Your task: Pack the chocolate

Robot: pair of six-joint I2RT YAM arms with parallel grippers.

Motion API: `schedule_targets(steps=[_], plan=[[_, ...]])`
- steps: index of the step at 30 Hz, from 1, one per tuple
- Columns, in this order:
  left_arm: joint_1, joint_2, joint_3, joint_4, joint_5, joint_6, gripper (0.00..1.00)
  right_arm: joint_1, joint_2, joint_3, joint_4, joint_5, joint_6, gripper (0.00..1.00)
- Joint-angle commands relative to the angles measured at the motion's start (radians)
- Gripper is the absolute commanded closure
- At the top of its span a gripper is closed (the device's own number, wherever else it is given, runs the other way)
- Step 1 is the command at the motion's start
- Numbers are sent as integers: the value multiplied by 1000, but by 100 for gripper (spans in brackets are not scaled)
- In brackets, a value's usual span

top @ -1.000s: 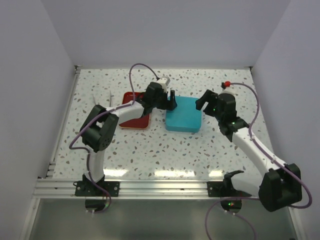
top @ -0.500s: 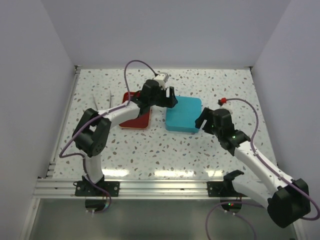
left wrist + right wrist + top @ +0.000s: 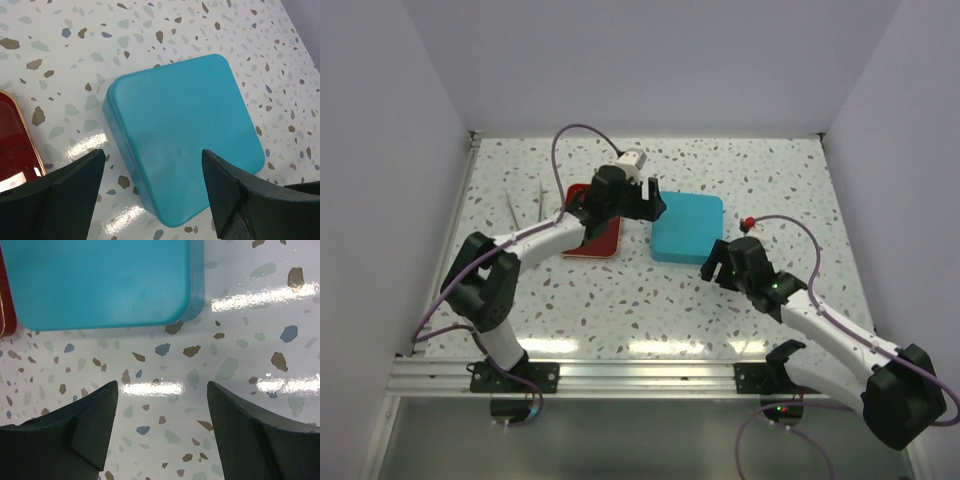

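No chocolate shows in any view. The teal square tin (image 3: 688,228) lies shut, its lid on, at mid table. My left gripper (image 3: 652,204) is open and empty at the tin's far left edge; in the left wrist view (image 3: 152,155) its jaws stand apart above the tin (image 3: 185,130). My right gripper (image 3: 713,266) is open and empty just off the tin's near right corner, over bare table. In the right wrist view (image 3: 161,385) the tin (image 3: 100,280) fills the top left.
The red tray (image 3: 601,241) lies left of the tin, partly hidden under my left arm; its gold-rimmed edge shows in the left wrist view (image 3: 15,140) and the right wrist view (image 3: 4,315). Two thin pale sticks (image 3: 511,210) lie at the far left.
My right gripper has drawn back from the tin's right side toward me, to its near right corner. My left gripper has risen. The tin has not moved.
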Motion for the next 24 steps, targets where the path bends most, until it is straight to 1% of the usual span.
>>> schedule_targets(steps=[1, 7, 10, 12, 18, 19, 24], plan=[[5, -48, -38, 36, -16, 9, 16, 9, 20, -27, 71, 54, 41, 25], [5, -62, -55, 38, -24, 12, 16, 12, 28, -82, 158, 85, 75, 24], [7, -67, -61, 47, -25, 10, 16, 10, 25, -120, 238, 101, 116, 24], [5, -83, -83, 69, -30, -4, 16, 10, 17, -145, 258, 123, 150, 24], [5, -137, -198, 199, 60, -10, 16, 10, 17, -169, 292, 173, 174, 23], [5, -143, -215, 211, 76, -8, 16, 10, 20, -174, 318, 174, 183, 23], [5, -183, -327, 306, 105, -28, 16, 10, 11, -229, 349, 201, 254, 22]])
